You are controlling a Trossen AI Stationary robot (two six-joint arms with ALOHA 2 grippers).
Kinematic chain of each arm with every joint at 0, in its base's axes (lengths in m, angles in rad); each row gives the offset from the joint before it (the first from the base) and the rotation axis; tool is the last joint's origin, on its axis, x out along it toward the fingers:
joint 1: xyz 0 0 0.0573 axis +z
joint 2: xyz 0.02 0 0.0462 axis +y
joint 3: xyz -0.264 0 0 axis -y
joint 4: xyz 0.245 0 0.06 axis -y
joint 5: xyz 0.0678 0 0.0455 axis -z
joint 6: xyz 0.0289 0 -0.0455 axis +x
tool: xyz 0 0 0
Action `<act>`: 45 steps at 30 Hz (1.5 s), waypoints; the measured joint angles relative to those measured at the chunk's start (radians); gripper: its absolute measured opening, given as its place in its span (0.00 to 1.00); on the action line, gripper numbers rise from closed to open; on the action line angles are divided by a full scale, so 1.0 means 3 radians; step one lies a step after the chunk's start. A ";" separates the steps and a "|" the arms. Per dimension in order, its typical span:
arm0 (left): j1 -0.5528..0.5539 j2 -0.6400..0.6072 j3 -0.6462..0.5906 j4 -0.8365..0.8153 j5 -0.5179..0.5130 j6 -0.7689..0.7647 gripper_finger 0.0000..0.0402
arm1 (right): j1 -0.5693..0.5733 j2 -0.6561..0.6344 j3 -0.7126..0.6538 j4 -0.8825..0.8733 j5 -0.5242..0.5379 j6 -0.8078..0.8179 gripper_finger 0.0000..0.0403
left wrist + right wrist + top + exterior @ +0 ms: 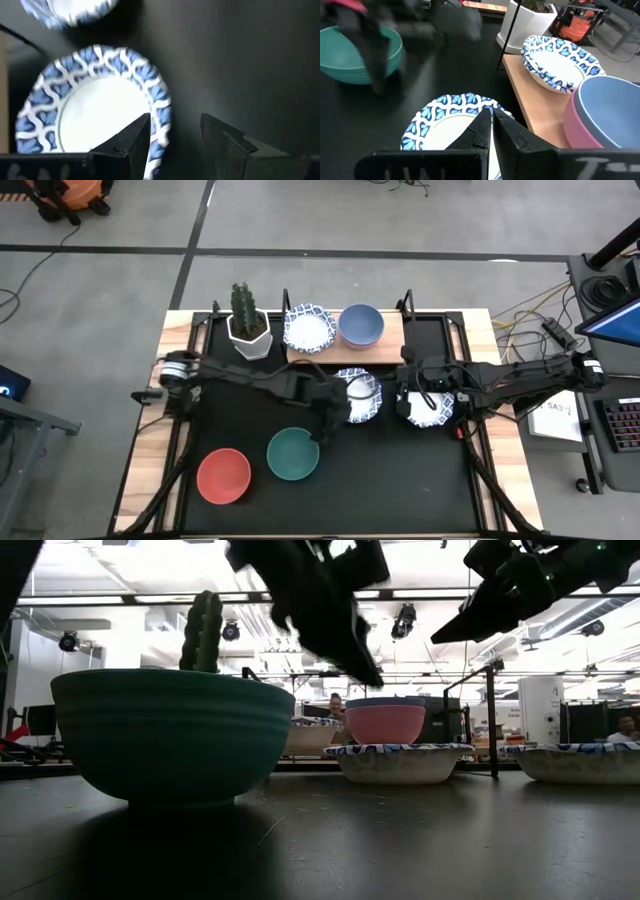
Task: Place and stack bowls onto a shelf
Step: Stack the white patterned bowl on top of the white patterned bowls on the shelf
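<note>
Black matting (400,490) covers the worktop between pale wooden side strips, and its near right part lies bare, the widest open ground. At the far edge sits the shelf (392,340), a light-brown board whose long axis runs left to right, with thin black posts at its corners. On it a patterned bowl (308,329) stands mouth up, and beside it a blue bowl (361,325) nests inside a pink bowl (580,132). A white pot with a cactus (248,328) stands just left of the board.

Near the middle of the mat, just in front of the shelf, a second patterned bowl (362,394) sits upright, with a third patterned bowl (430,408) close to its right. The left hand (175,137) hangs at the middle bowl's rim, its fingers spread, one over the bowl's inside and the other outside over bare mat. The right hand (491,125) hovers above the third bowl with its fingers pressed together, pinching nothing.

Nearer the front, a green bowl (293,454) and a red bowl (224,476) stand mouth up, apart from each other, left of centre.
</note>
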 joint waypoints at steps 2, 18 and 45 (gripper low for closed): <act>0.0079 0.0158 0.0115 -0.0119 0.0031 0.0075 0.39 | 0.0000 -0.0012 -0.0035 0.0007 0.0001 0.0014 0.02; 0.0104 0.0853 0.0561 -0.0604 0.0000 0.0126 0.22 | 0.0000 -0.0009 -0.0073 0.0020 0.0028 0.0056 0.02; 0.0208 -0.0306 0.1013 -0.1885 -0.0450 0.0469 0.00 | -0.0001 -0.0008 -0.0088 0.0257 0.0031 0.0123 0.02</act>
